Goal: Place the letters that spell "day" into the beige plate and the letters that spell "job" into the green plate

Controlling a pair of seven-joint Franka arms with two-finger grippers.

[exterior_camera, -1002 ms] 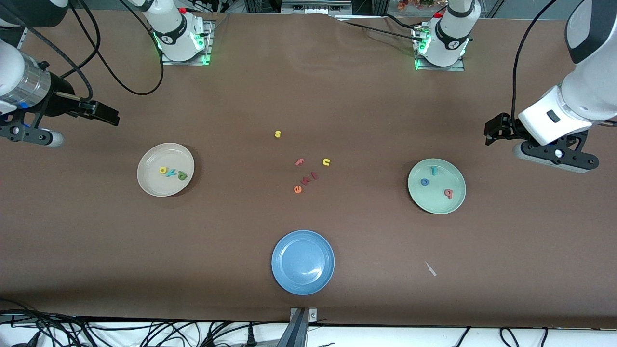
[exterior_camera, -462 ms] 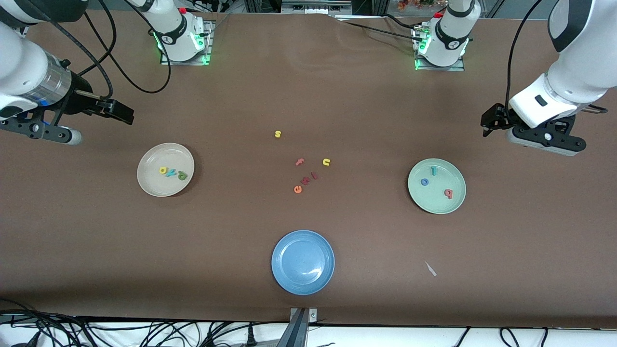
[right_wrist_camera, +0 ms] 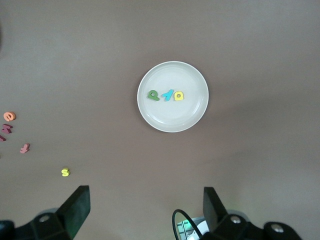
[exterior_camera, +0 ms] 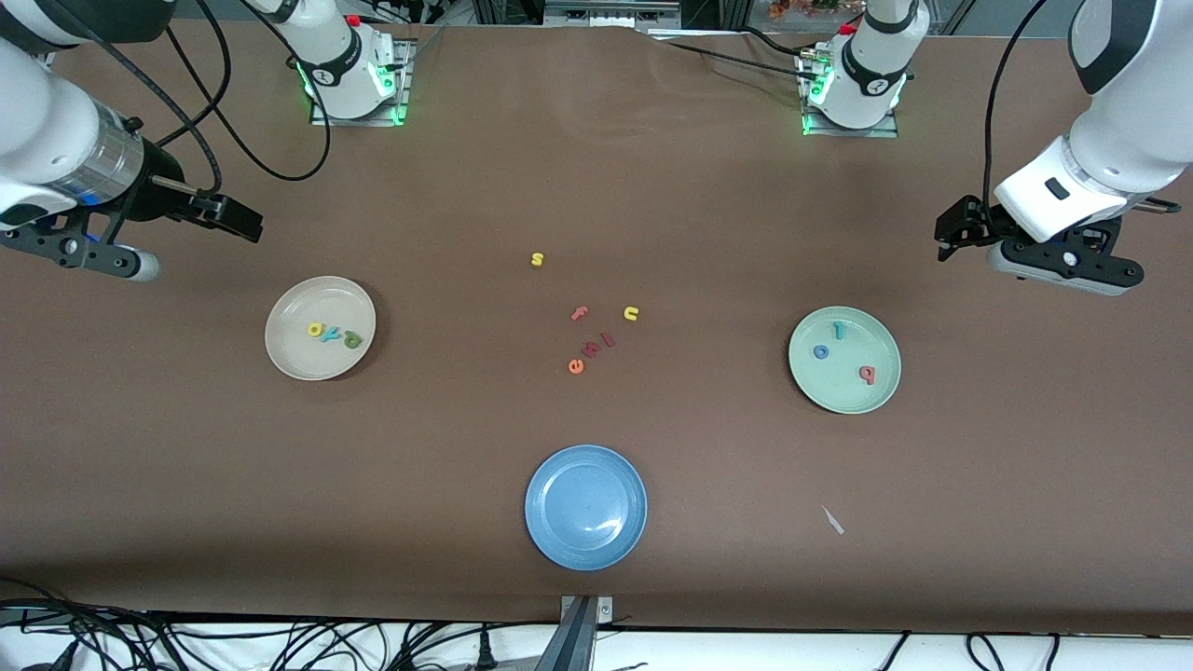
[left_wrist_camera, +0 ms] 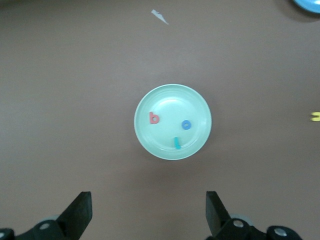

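Front view: d, a, y (exterior_camera: 331,333) lie in the beige plate (exterior_camera: 294,359), j, o, b (exterior_camera: 840,349) in the green plate (exterior_camera: 843,391). Light, soft foam; pinch edges. Left gripper (exterior_camera: 951,244) and right gripper (exterior_camera: 233,219) hang open, empty, above the surface (exterior_camera: 596,186).

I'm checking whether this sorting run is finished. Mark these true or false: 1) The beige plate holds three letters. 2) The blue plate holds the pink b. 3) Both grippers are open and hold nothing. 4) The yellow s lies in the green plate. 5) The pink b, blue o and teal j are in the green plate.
1) True: the beige plate holds the green d, teal y and yellow a.
2) False: the blue plate holds no letters; the pink b lies in the green plate.
3) True: the left gripper and right gripper are open and hold nothing.
4) False: the yellow s lies on the table.
5) True: the blue o and teal j lie there with the b.
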